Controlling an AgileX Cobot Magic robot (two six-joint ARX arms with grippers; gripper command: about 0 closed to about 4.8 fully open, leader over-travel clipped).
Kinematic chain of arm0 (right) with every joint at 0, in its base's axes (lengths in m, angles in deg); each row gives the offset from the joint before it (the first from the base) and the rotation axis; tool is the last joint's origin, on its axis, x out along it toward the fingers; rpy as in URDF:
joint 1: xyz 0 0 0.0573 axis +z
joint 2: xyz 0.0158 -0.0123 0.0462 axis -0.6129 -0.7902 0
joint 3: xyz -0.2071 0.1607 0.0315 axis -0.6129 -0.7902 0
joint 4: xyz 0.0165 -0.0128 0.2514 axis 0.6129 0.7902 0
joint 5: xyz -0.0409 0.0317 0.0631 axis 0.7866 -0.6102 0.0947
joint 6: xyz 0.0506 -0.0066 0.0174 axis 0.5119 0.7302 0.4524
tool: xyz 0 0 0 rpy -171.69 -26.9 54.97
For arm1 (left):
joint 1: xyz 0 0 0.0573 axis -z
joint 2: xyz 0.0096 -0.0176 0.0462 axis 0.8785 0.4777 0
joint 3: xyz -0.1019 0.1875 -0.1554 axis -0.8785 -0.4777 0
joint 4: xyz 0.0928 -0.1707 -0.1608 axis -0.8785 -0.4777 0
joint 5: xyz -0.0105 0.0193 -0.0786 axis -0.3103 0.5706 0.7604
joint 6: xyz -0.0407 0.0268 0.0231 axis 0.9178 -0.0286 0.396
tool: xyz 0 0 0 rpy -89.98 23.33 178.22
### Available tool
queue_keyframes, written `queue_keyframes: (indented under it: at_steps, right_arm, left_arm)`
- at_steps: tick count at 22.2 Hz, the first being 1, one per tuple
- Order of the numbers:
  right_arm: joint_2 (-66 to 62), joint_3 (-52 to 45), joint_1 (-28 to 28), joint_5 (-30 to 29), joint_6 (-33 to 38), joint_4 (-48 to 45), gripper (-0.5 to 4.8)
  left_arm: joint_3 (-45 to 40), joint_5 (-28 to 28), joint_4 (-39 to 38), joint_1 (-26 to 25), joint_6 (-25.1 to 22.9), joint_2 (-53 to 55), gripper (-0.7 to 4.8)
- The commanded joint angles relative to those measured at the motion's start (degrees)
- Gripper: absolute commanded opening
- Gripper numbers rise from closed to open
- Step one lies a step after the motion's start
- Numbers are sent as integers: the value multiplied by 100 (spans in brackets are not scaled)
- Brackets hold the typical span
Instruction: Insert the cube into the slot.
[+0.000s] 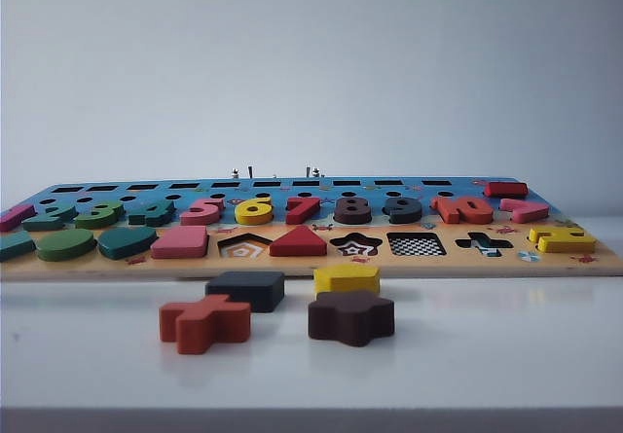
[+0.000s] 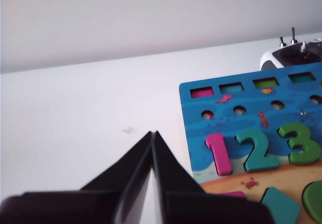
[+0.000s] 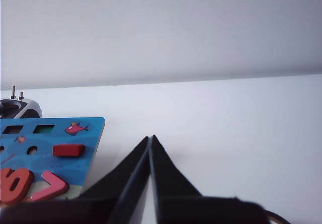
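Observation:
In the exterior view the dark navy cube (image 1: 245, 289) lies flat on the white table in front of the puzzle board (image 1: 311, 258). The slot (image 1: 417, 243), a square cut-out with a checkered bottom, sits in the board's front row, right of the star cut-out (image 1: 355, 245). Neither gripper shows in the exterior view. My left gripper (image 2: 152, 134) is shut and empty, over bare table beside the board's end with the numbers 1, 2, 3. My right gripper (image 3: 151, 138) is shut and empty too, over bare table beside the board's other end. No wrist view shows the cube or the slot.
In front of the board also lie an orange cross block (image 1: 204, 322), a yellow block (image 1: 347, 278) and a dark brown star-like block (image 1: 351, 316). A pink square block (image 1: 180, 242) and a red triangle (image 1: 298, 242) sit in the board. A remote controller (image 2: 294, 53) lies behind it.

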Motion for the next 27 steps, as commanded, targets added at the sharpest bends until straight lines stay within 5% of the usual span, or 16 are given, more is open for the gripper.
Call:
queue_keyframes:
  at_steps: [1, 18, 27]
  right_arm:
    - [-74, 146, 7, 0, -15, -81, -3]
    - [-2433, 1611, 1272, -2, -13, -57, -3]
    - [-4118, 3311, 2625, -37, -20, 1325, -4]
  left_arm:
    - [341, 7, -223, 7, 20, 221, 20]
    - [2238, 94, -2124, 737, 20, 1414, 20]
    - [3858, 809, -3849, 1108, 122, 2450, 20]
